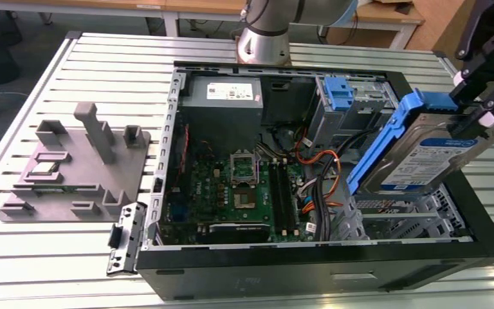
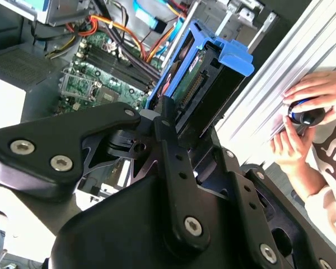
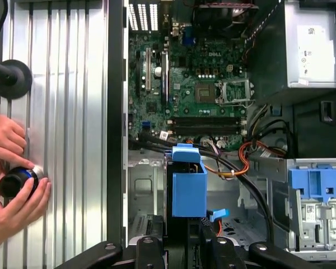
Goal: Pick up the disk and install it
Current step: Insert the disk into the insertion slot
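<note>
With the case [image 1: 316,273] lying on its side with no panel on top, the bays are reachable from above. Exterior view, left to right: a grey fixture [image 1: 75,167] sits on the slatted table [image 1: 24,270], apart from the case. Inside the case are the power supply [image 1: 223,93] and the motherboard [image 1: 229,187]. A lone blue latch [image 1: 339,95] sits on the drive cage. The disk [image 1: 427,161] hangs tilted over the case's right side, above the cage, not seated in any bay. The gripper [image 1: 475,119] is clamped on its upper end. My read: the end grip keeps the blue rails and lower end free. The first wrist view looks down the disk [image 3: 189,188] into the cage.
</note>
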{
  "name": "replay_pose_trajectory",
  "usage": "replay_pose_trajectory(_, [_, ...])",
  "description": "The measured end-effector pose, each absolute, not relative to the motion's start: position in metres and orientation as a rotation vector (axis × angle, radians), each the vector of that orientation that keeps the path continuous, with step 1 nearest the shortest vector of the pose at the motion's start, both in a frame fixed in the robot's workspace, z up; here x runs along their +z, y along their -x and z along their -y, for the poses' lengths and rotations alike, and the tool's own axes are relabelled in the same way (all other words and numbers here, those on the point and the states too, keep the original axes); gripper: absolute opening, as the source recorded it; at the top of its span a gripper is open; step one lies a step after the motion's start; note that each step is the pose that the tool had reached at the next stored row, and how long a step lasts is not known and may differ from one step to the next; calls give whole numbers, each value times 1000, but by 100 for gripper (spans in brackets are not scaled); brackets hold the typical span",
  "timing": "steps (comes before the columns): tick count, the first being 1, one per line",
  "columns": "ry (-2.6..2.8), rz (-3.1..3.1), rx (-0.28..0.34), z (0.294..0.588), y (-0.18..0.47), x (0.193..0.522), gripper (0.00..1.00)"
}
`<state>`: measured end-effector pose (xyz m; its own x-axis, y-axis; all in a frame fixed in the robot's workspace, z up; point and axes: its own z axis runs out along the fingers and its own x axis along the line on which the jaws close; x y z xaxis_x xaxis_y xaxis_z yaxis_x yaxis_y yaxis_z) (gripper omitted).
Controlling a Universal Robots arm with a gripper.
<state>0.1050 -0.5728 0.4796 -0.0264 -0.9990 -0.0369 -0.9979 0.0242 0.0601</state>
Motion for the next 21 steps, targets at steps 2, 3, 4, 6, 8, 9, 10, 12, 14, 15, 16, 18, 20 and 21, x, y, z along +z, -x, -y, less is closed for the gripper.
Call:
replay_pose_trajectory(2, [-2180,2236,-109,573,-110,479,35])
replay_pose_trajectory(3, [-2180,2236,-109,573,-113,479,35])
replay_pose_trajectory(4, [-2180,2236,-110,573,-114,479,35])
replay_pose_trajectory(6, [-2180,2236,-110,573,-117,477,35])
replay_pose_trajectory(8, [-2180,2236,-110,573,-119,474,35])
replay_pose_trajectory(9, [-2180,2236,-110,573,-120,472,35])
replay_pose_trajectory(10, [-2180,2236,-110,573,-120,471,35])
replay_pose_trajectory(12, [-2180,2235,-110,573,-122,469,35])
replay_pose_trajectory(14, [-2180,2236,-111,573,-123,468,35])
replay_pose_trajectory(15, [-2179,2235,-111,573,-123,467,35])
replay_pose_trajectory(16, [-2180,2235,-111,573,-124,466,35])
replay_pose_trajectory(18, [-2180,2235,-111,573,-125,465,35])
replay_pose_trajectory(20, [-2181,2234,-110,574,-125,464,35])
replay_pose_trajectory(21, [-2181,2234,-110,574,-125,463,35])
